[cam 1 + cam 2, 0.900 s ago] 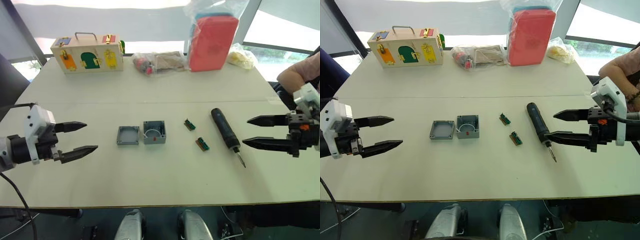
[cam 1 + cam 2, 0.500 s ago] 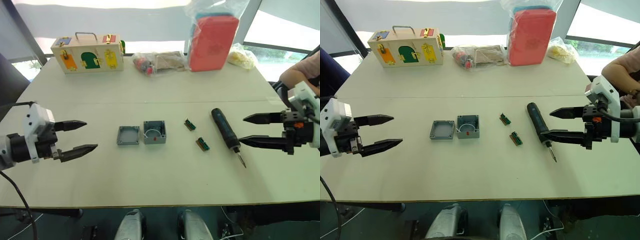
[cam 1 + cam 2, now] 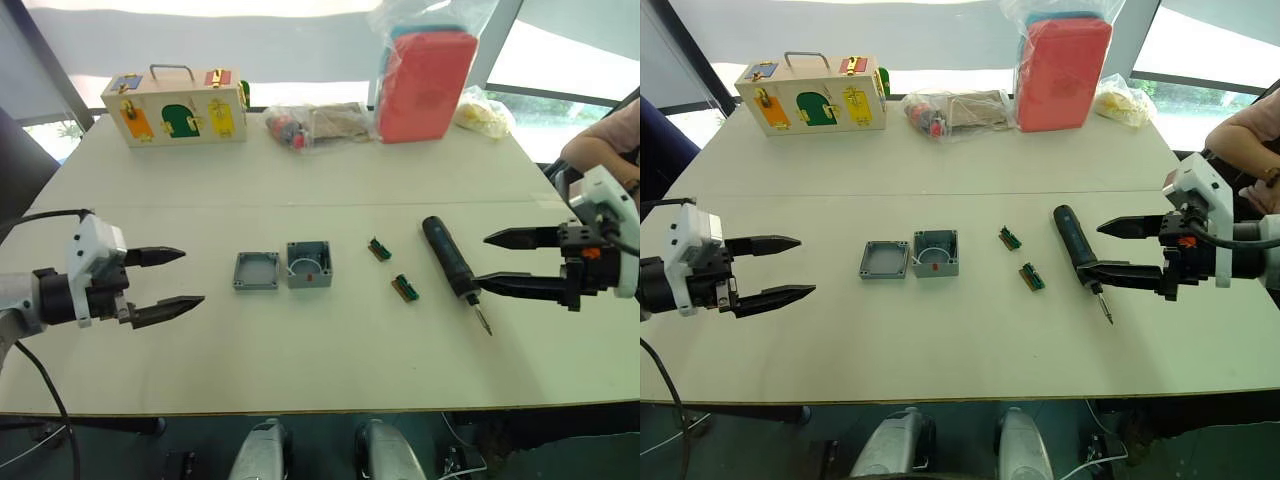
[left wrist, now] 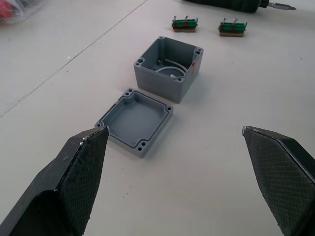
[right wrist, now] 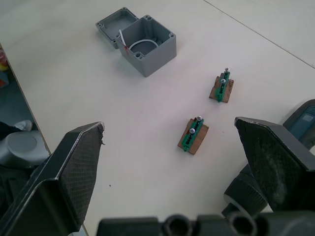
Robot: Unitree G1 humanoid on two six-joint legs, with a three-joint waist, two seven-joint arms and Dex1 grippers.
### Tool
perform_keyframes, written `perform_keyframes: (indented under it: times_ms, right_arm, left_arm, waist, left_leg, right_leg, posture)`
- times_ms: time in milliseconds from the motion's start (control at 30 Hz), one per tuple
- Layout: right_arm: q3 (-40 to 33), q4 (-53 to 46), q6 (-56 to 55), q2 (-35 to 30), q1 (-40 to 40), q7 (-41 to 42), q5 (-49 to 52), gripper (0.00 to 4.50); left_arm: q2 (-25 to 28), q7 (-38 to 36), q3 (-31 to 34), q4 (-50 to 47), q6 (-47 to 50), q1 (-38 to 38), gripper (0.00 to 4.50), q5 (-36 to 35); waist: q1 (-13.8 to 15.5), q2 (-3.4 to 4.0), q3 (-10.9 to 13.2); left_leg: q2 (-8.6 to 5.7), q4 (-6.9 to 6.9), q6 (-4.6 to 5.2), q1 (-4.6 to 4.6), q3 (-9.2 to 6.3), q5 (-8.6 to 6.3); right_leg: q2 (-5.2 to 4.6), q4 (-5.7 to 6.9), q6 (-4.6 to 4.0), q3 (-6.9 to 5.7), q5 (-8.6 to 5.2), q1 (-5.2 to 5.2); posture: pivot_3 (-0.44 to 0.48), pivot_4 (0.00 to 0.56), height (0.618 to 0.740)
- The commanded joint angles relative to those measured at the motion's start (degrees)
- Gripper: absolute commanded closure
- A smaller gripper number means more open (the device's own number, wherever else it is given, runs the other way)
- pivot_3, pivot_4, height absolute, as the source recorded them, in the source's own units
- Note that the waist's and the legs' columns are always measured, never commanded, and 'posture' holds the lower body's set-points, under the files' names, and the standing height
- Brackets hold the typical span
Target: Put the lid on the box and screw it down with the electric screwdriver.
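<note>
Grey lid point(image 3: 256, 270), box point(image 3: 309, 264), one each

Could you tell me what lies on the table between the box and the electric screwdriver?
Two small green connector blocks lie between the box and the electric screwdriver, in the left eye view.

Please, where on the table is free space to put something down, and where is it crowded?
Free: the near strip in front of the lid and box, and the band behind them. Crowded: the far edge by the wooden latch box, and around the electric screwdriver.
</note>
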Motion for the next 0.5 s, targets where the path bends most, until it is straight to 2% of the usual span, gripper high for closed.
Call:
perform_keyframes:
  times_ms: [33, 167, 267, 400, 500]
  right_arm:
    - [-3.5, -2.9, 1.1, 1.0, 0.7, -1.6, 1.8, 0.00]
    - [-3.8, -5.3, 2.2, 3.8, 0.6, -4.7, 3.9, 0.00]
    - [-2.4, -7.9, 2.6, 6.4, 0.9, -7.7, 4.8, 0.00]
    - [0.2, -12.0, 3.7, 10.6, -0.8, -13.1, 8.2, 0.00]
    - [2.8, -15.7, 3.0, 13.6, -1.1, -17.6, 7.6, 0.00]
  left_arm:
    - [1.2, -1.1, 0.0, 0.1, -1.4, -2.1, 0.05, 0.0]
    - [2.4, -2.9, -1.6, 1.0, -2.2, -4.9, 0.05, 0.7]
    - [1.2, -3.3, -5.4, 2.0, -3.2, -8.5, 0.05, 1.4]
    - [-1.6, -5.3, -15.4, 4.5, -5.9, -17.7, 0.05, 4.6]
    - [-6.0, -6.3, -23.4, 9.9, -9.4, -26.8, 0.05, 9.7]
  waist:
    - [0.1, -0.01, 0.0]
    - [0.0, -0.01, 0.0]
    - [0.1, -0.01, 0.0]
    - [0.2, -0.04, 0.0]
    - [0.1, -0.09, 0.0]
  left_leg:
    - [0.00, 0.00, 0.00, 0.00, 0.00, 0.00]
    - [-0.01, 0.01, 0.00, 0.00, 0.00, 0.00]
    - [-0.02, 0.01, 0.00, 0.00, 0.00, 0.00]
    - [-0.05, 0.03, 0.00, 0.00, -0.03, 0.00]
    - [-0.16, 0.07, 0.00, 0.00, -0.05, 0.01]
  right_leg:
    - [0.00, 0.00, 0.00, 0.00, 0.00, 0.01]
    - [0.01, 0.01, 0.01, 0.00, 0.01, 0.02]
    - [0.02, 0.02, 0.01, 0.00, 0.01, 0.02]
    - [0.04, 0.02, 0.03, 0.00, 0.02, 0.08]
    - [0.09, 0.04, 0.17, 0.00, 0.10, 0.11]
  posture:
    - [0.000, 0.150, 0.730]
    - [0.000, 0.150, 0.730]
    - [0.000, 0.150, 0.730]
    - [0.000, 0.150, 0.730]
    - [0.000, 0.150, 0.730]
